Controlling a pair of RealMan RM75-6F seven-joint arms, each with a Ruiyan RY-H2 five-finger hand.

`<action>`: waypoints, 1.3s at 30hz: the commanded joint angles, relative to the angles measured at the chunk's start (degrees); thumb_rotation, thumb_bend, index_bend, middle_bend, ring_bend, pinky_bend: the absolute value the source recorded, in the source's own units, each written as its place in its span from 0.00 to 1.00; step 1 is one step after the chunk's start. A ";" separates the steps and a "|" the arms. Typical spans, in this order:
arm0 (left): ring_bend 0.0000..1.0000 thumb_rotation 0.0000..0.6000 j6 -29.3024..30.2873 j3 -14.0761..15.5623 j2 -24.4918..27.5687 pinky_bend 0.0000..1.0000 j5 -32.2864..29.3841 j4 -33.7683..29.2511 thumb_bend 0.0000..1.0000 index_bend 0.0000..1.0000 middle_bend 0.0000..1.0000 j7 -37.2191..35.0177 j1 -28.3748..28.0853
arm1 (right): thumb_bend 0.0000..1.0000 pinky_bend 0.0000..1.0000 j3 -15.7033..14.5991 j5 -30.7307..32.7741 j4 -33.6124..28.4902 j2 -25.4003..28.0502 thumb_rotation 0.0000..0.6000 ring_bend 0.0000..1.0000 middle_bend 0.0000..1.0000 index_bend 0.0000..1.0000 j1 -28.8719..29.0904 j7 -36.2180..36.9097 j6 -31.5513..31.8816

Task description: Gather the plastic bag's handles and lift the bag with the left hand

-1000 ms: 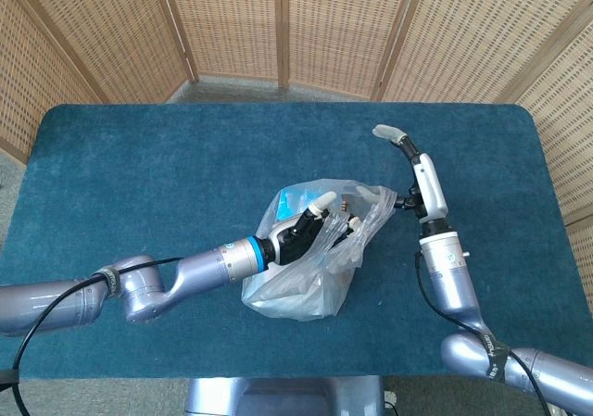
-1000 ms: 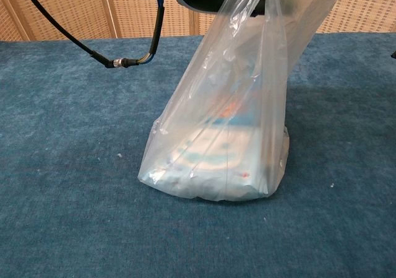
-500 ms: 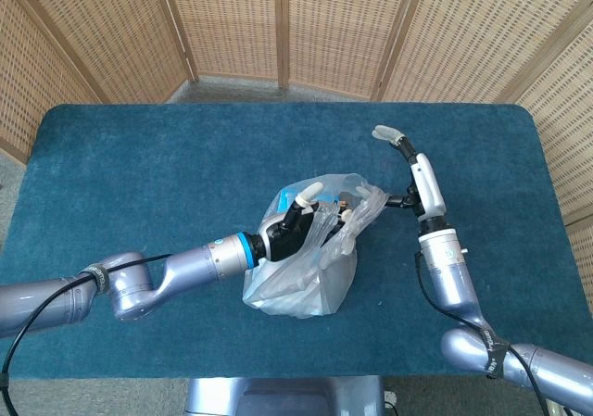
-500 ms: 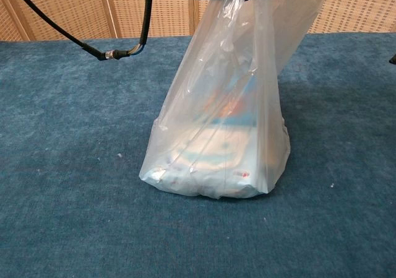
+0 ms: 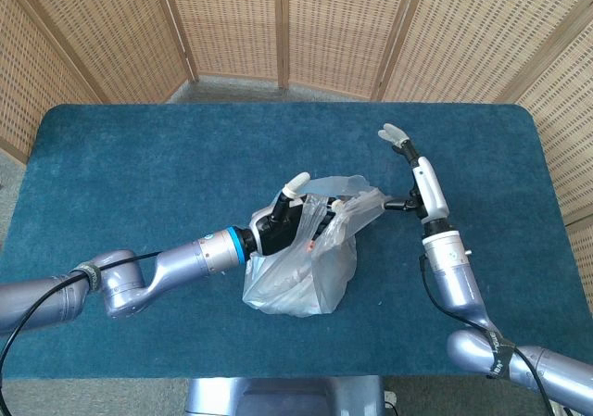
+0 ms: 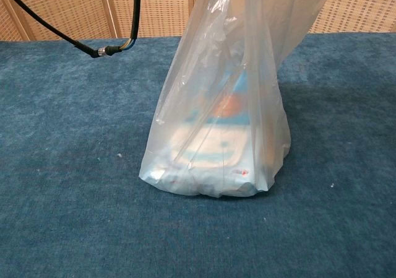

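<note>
A clear plastic bag [image 5: 301, 272] stands on the blue table [image 5: 139, 157] with a flat blue, white and orange pack inside. My left hand [image 5: 283, 220] grips the gathered handles [image 5: 345, 205] from the left side, its fingers curled through them. In the chest view the bag [image 6: 216, 135] is drawn tall and taut toward the top edge, its bottom resting on the cloth; the left hand is almost wholly cut off above the frame. My right hand [image 5: 412, 170] stands just right of the handles, fingers spread and thumb hooked in the bag's rim.
Wicker screens [image 5: 278, 27] close off the back and sides of the table. A black cable [image 6: 114, 47] from the left arm hangs above the cloth at the left in the chest view. Bare blue cloth lies all around the bag.
My left hand has risen and drawn back to the left with the handles, stretching the bag taller and narrower. Its bottom stays on the table. The right hand shifted slightly.
</note>
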 commanded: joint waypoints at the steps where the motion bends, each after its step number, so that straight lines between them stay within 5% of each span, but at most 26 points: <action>1: 0.60 0.00 -0.10 0.29 -0.18 0.68 -0.29 0.18 0.14 0.45 0.59 0.35 -0.12 | 0.06 0.09 -0.09 -1.09 -0.53 0.64 1.00 0.08 0.12 0.02 -0.39 1.18 -0.27; 39: 0.60 0.00 1.26 2.36 -0.50 0.68 -1.04 0.83 0.14 0.45 0.59 1.07 1.02 | 0.07 0.09 -5.95 -13.47 -5.40 10.77 1.00 0.07 0.10 0.00 -7.87 9.93 2.62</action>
